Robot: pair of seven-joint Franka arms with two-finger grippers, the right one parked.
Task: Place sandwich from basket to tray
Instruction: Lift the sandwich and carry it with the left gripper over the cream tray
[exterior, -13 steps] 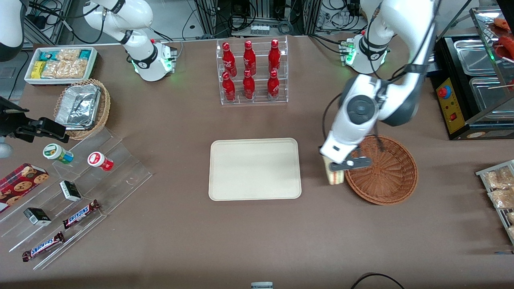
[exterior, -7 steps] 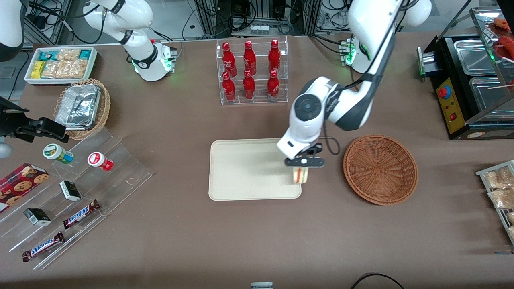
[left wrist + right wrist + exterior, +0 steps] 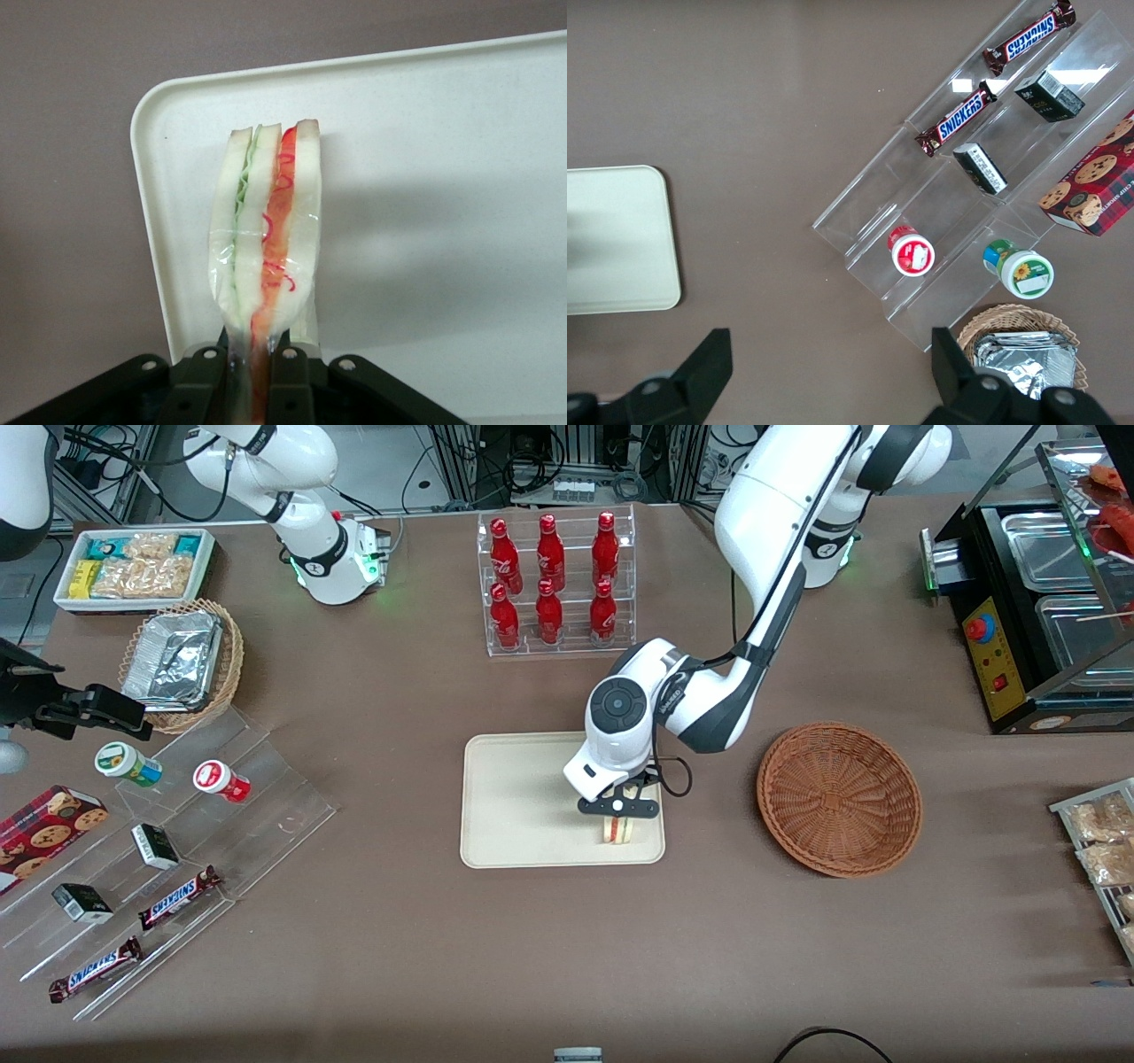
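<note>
My left gripper (image 3: 620, 811) is shut on the sandwich (image 3: 618, 829), a wedge in clear wrap with pale bread and red and green filling. It holds it over the cream-white tray (image 3: 523, 797), near the tray's corner nearest the front camera on the basket's side. In the left wrist view the sandwich (image 3: 266, 239) hangs between my black fingers (image 3: 290, 372) above the tray (image 3: 443, 177). Whether it touches the tray I cannot tell. The reddish-brown wicker basket (image 3: 839, 798) stands empty beside the tray, toward the working arm's end of the table.
A clear rack of red bottles (image 3: 555, 584) stands farther from the front camera than the tray. A tan basket with a foil container (image 3: 182, 662), a white snack bin (image 3: 133, 567) and clear tiered shelves of snacks (image 3: 159, 850) lie toward the parked arm's end. A black appliance (image 3: 1045, 602) stands at the working arm's end.
My gripper has carried the sandwich from the basket's rim across to the tray, and now holds it lower over the tray's near corner. The basket is left empty.
</note>
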